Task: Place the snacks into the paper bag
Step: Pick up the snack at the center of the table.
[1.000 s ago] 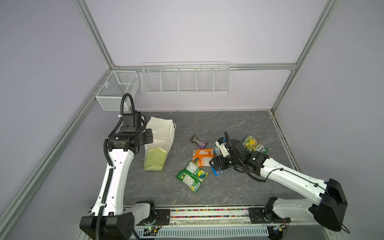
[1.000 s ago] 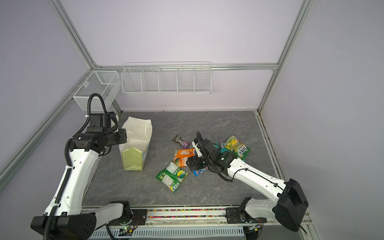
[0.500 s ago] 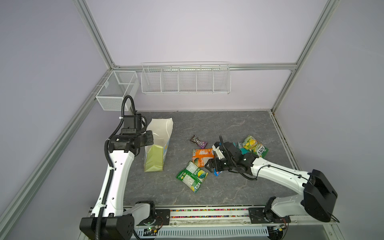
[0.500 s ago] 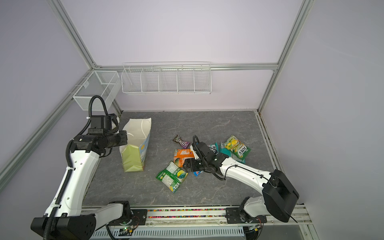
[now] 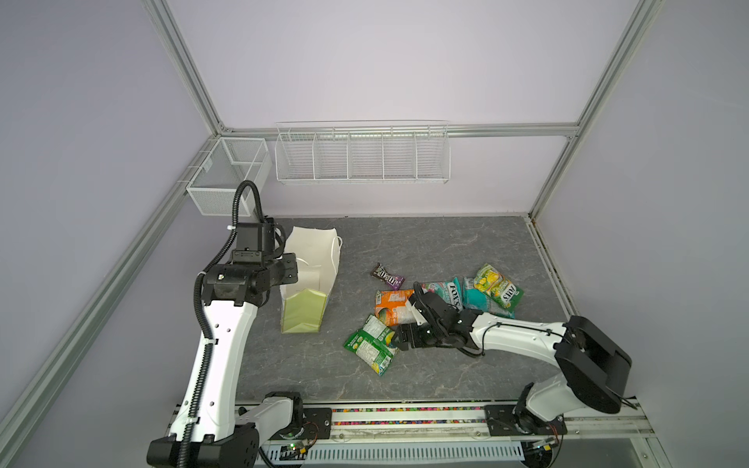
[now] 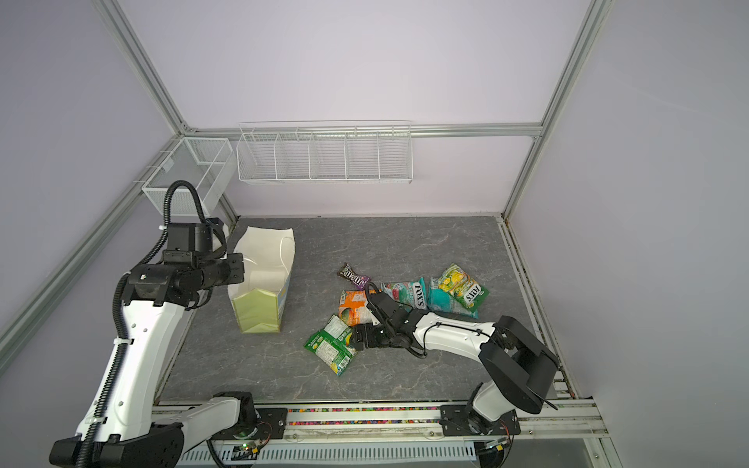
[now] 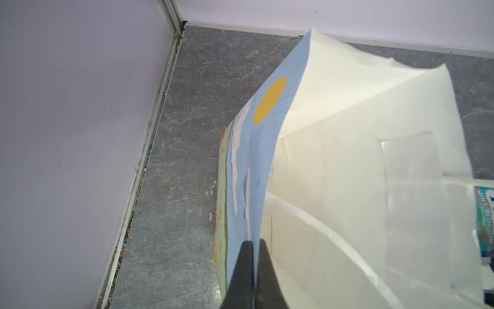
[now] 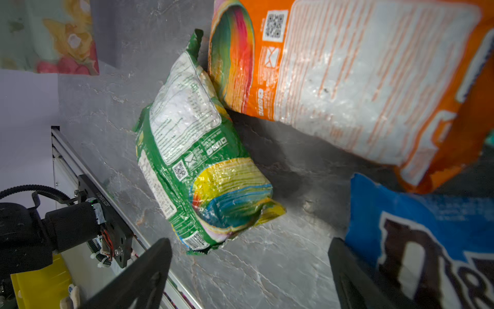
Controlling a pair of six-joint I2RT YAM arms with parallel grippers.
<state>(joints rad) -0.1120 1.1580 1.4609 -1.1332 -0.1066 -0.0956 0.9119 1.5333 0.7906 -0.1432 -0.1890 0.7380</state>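
Blue pack (image 8: 417,211) seen only from right wrist

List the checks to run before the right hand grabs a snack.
1. Bag grip: the left hand is shut on the paper bag rim: ok.
2. Bag mouth: open, with the white inside showing: ok.
3. Pick readiness: the right hand is open and empty: ok.
4. Height: the right hand is low over the snacks: ok.
5. Separation: the green pouch is not clear of its neighbours, since the orange pouch touches its end: not ok.
6. Target: the green pouch lies ahead of the right hand, and the blue M&M's pack sits close beside it: cannot tell.
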